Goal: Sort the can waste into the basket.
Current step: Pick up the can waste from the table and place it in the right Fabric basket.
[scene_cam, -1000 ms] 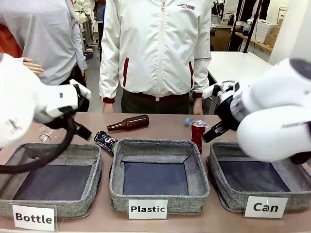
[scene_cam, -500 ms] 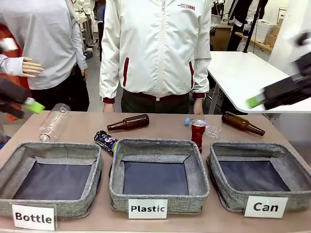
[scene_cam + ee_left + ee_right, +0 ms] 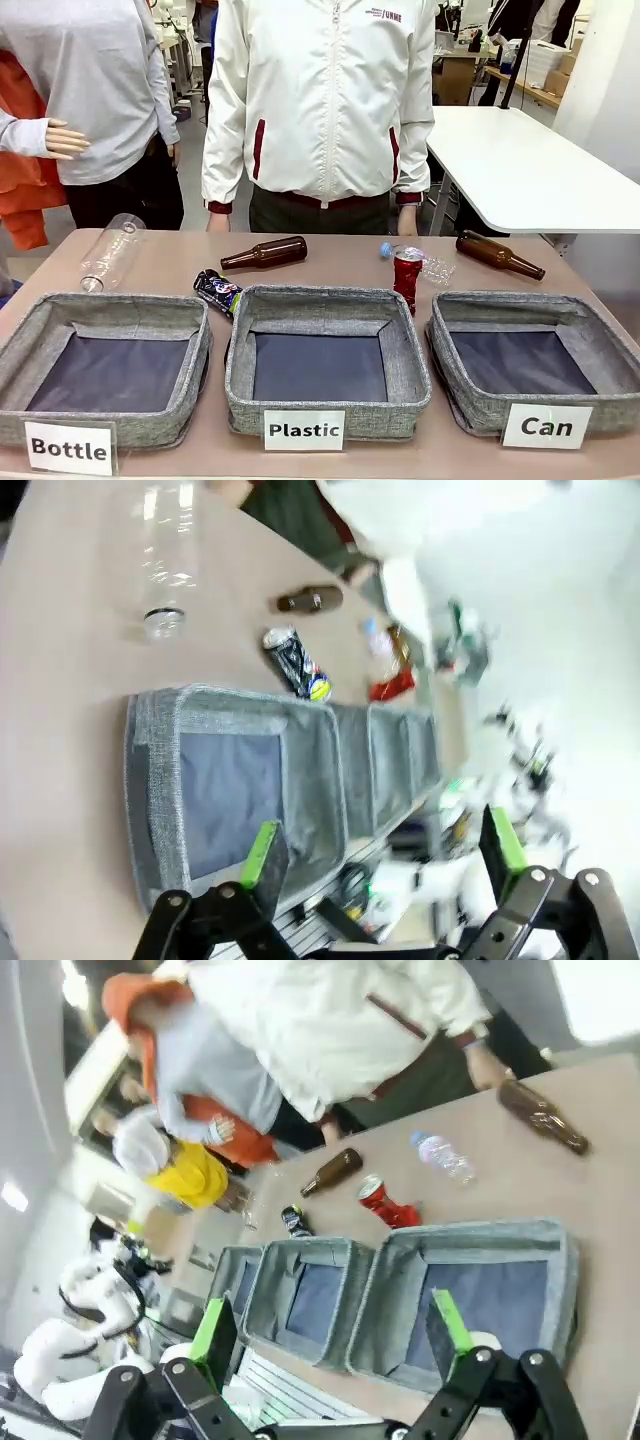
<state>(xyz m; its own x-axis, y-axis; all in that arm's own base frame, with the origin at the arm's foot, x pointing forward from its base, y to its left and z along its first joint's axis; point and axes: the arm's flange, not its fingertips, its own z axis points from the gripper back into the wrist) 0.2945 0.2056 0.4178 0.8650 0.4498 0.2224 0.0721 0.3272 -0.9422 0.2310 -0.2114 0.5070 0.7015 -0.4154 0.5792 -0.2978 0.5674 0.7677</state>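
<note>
Both arms are up off the table point(image 3: 170, 262). Left gripper point(image 3: 383, 845): jaws wide apart, gripping nothing. It hangs high off the left end, and its camera looks down the row of baskets from the Bottle end. Right gripper point(image 3: 332, 1322): also wide and not gripping, high off the right end, with the Can basket nearest to it.

Surface: you have a matte tan tabletop with three grey fabric baskets in a row along the near edge, all dark-lined and labelled in white. From your left they are the Bottle basket point(image 3: 200, 345), the Plastic basket point(image 3: 238, 360) and the Can basket point(image 3: 452, 385).

Both cans sit on the tabletop, outside the baskets:
- The red can point(image 3: 407, 272) is crushed and upright, just behind the far right corner of the Plastic basket. It lines up with the gap before the Can basket.
- The black can point(image 3: 218, 291) lies on its side at the far left corner of the Plastic basket, just beside the rim. I can't tell whether it touches.

Other items on the table:
- A large clear plastic bottle point(image 3: 110, 252) lies far left.
- A brown glass bottle point(image 3: 266, 253) lies behind the Plastic basket.
- A small clear bottle point(image 3: 425, 263) with a blue cap lies right behind the red can.
- A second brown glass bottle point(image 3: 498, 254) lies behind the Can basket.

Room: a person point(image 3: 320, 110) in a white zip jacket stands at the middle of the far edge, arms down. A white table point(image 3: 520, 170) stands behind to the right. Cluttered benches point(image 3: 520, 85) are farther back, too small to read.
</note>
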